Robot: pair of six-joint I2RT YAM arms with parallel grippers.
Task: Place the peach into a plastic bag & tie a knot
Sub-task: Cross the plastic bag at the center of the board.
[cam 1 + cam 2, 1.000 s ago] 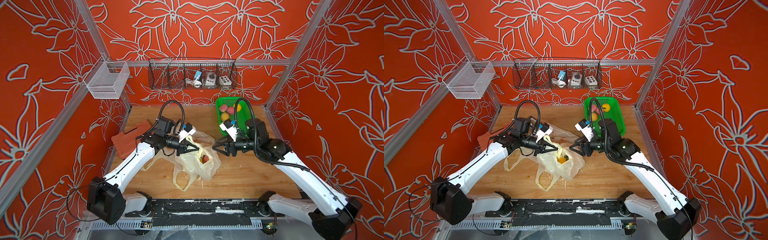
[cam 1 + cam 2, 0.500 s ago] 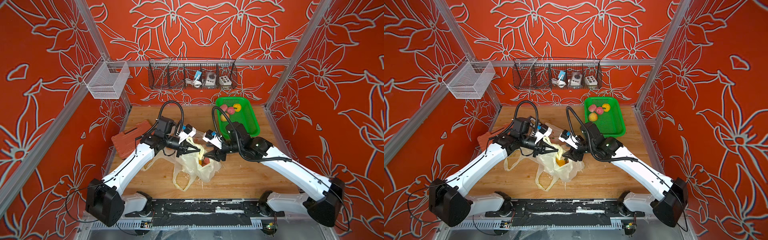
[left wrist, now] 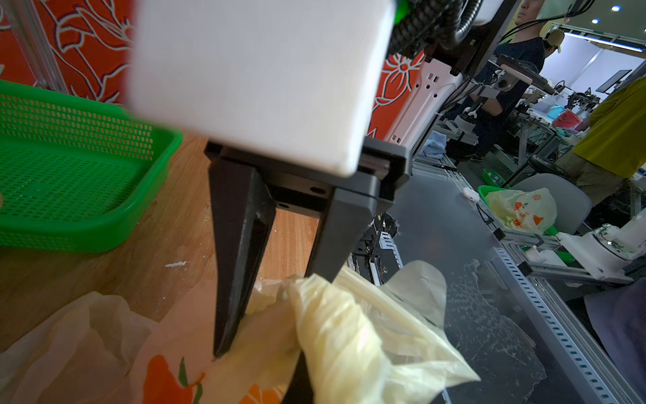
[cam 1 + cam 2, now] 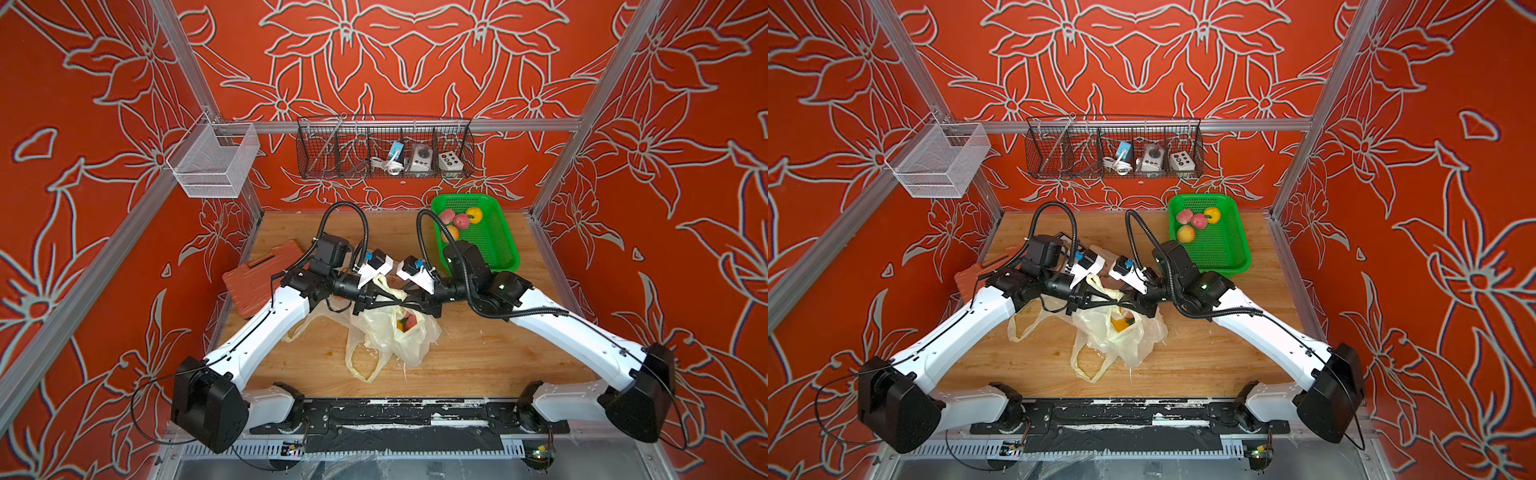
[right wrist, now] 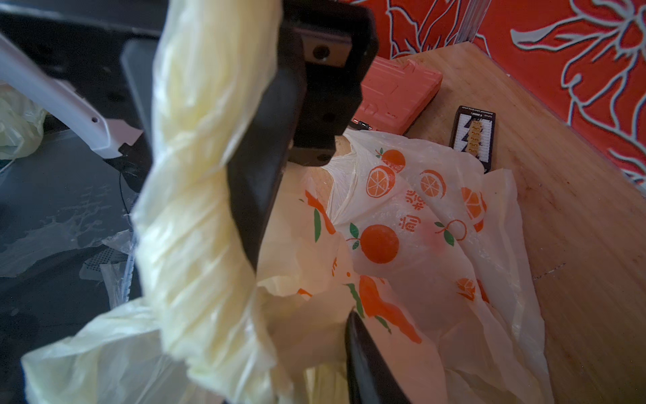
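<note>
The peach (image 4: pixel 410 321) lay inside the plastic bag (image 4: pixel 386 336) at mid-table, so tying looked to be the step in hand. The left gripper (image 4: pixel 371 296), at the bag's 11 o'clock, was clamped on a twisted handle (image 5: pixel 195 175), seemingly to hold it taut. The right gripper (image 4: pixel 411 300), at 1 o'clock, straddled that handle, but whether it pinched could not be told.

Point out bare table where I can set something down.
Bare table: front right, between the plastic bag and right arm; front left, between bag and left arm; back middle, beside the green basket. Crowded: the centre, where left gripper and right gripper meet over the bag, and the left by the red case.
</note>
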